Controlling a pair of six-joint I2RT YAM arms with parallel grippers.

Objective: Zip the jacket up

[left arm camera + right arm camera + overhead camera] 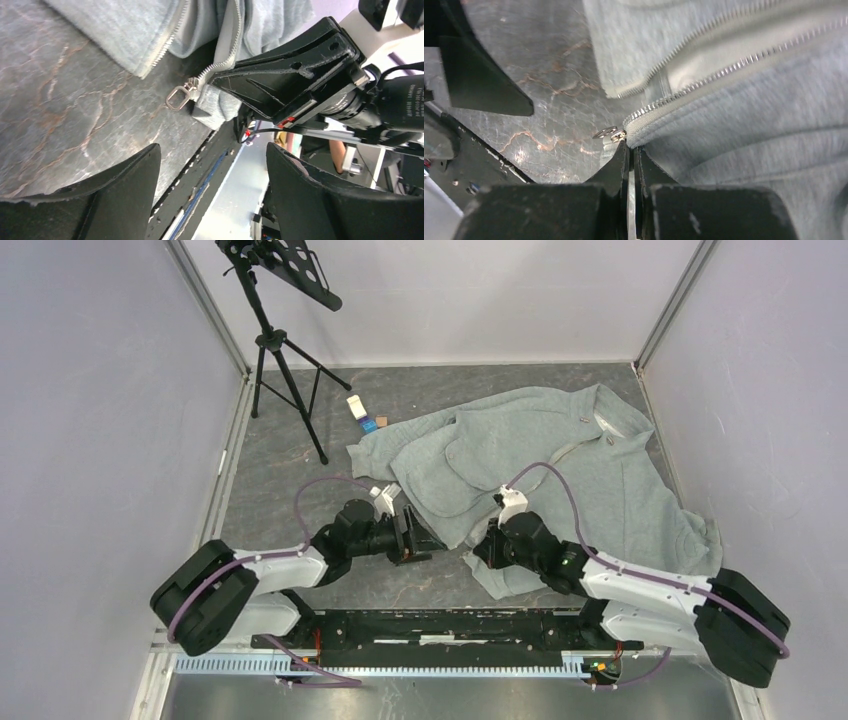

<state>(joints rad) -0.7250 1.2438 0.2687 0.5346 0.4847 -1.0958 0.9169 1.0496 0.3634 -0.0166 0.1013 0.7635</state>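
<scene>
The grey-green fleece jacket point(560, 460) lies spread on the dark table, its front open and its two pale zipper rows point(704, 82) apart. The metal zipper pull point(177, 98) sits at the bottom corner of the hem, also seen in the right wrist view point(606, 133). My right gripper point(630, 150) is shut on the jacket's hem corner just beside that pull point(480, 552). My left gripper point(212, 150) stands open with nothing between its fingers, a short way from the pull and facing it point(412, 540).
A black music stand on a tripod point(285, 350) stands at the back left. A small white box point(357, 407) and a blue item point(368, 425) lie near the jacket's far left edge. The table's near edge and rail point(200, 200) run just below the grippers.
</scene>
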